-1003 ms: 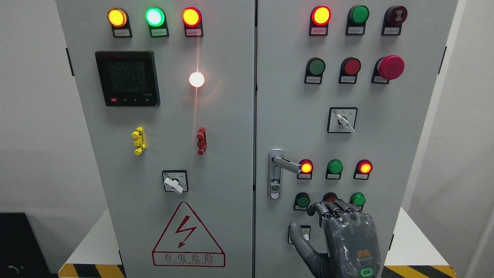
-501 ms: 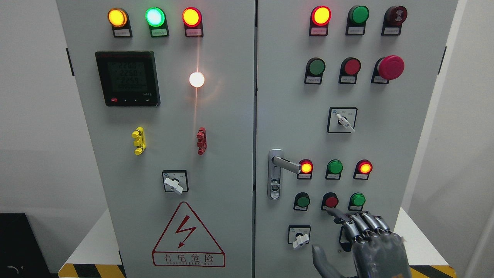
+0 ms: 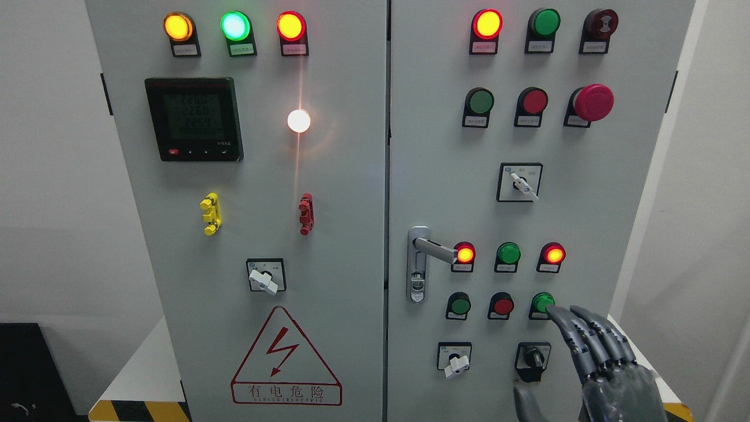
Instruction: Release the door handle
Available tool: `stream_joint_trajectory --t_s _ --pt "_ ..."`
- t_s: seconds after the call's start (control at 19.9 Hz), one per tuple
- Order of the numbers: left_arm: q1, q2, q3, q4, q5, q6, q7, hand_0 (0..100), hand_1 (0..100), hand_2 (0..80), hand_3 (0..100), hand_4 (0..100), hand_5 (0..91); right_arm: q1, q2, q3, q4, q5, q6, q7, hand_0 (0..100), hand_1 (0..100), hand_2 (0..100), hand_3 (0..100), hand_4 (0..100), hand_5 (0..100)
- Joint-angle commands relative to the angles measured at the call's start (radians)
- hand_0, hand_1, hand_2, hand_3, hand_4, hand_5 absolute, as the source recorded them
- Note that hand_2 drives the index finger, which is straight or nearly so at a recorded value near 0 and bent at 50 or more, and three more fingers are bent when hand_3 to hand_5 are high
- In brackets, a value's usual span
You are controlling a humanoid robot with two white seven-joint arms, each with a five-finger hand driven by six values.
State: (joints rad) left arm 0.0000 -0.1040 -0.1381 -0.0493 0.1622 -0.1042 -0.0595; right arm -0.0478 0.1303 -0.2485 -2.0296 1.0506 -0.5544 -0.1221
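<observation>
Grey cabinet door (image 3: 445, 176) — door handle (image 3: 435, 248) untouched; right hand (image 3: 592, 351) well below, fingers extended, holding nothing — release apparently complete.

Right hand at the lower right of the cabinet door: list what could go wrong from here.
1. The right hand has its fingers spread, the fingertips close to the round green button; a stray sweep could press it.
2. The black rotary selector switch sits just left of the hand and could be knocked.
3. The silver lever door handle is free, so reaching back risks catching it again.
</observation>
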Motion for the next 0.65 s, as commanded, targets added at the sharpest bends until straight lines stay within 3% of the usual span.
stream_joint_trajectory --t_s 0.0,0.1,0.6 --pt "0.009 0.0 0.0 -0.001 0.0 0.0 0.0 12 56 0.0 0 0 0.0 -0.01 -0.003 -0.078 -0.018 -0.046 -0.009 0.025 44 6 1 7 5 0" --pt "0.009 0.0 0.0 -0.001 0.0 0.0 0.0 12 56 0.0 0 0 0.0 -0.023 -0.001 -0.078 -0.018 -0.046 -0.01 0.056 40 6 0 5 3 0" --pt "0.009 0.001 0.0 0.0 0.0 0.0 0.0 12 56 0.0 0 0 0.0 -0.04 -0.001 -0.071 -0.018 -0.046 -0.009 0.059 36 8 0 4 3 0"
